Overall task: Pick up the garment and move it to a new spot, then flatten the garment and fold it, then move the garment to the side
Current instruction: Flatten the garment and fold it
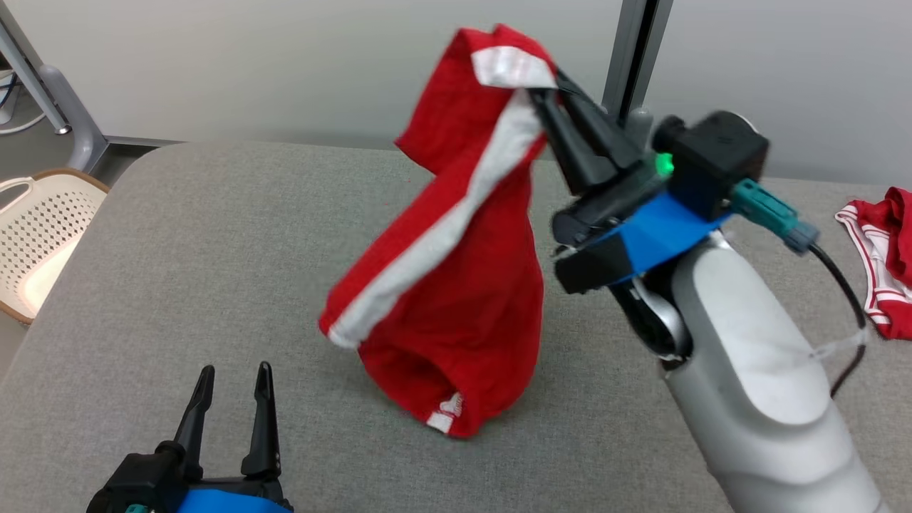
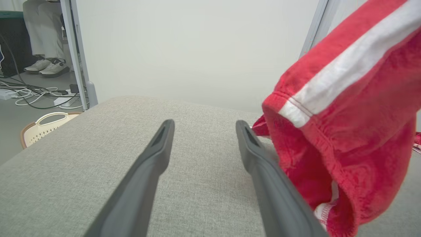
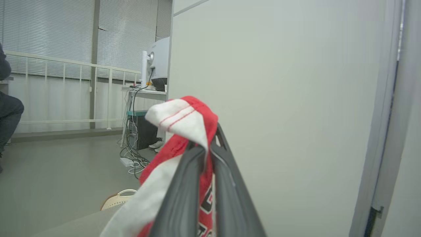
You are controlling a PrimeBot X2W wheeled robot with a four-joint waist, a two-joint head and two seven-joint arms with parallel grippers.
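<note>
Head view: right jaws are clamping the lifted garment (image 1: 456, 299), left jaws standing apart; relocating seems underway, needing set-down next.

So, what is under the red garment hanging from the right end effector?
The grey padded table lies below the red garment, visible around its lower hem. The patch directly beneath is covered by cloth, so whether the hem touches it cannot be told.

even, soft indoor light, faint shadows; the lifted garment (image 1: 456, 235) looks slightly motion-blurred, perhaps.
</note>
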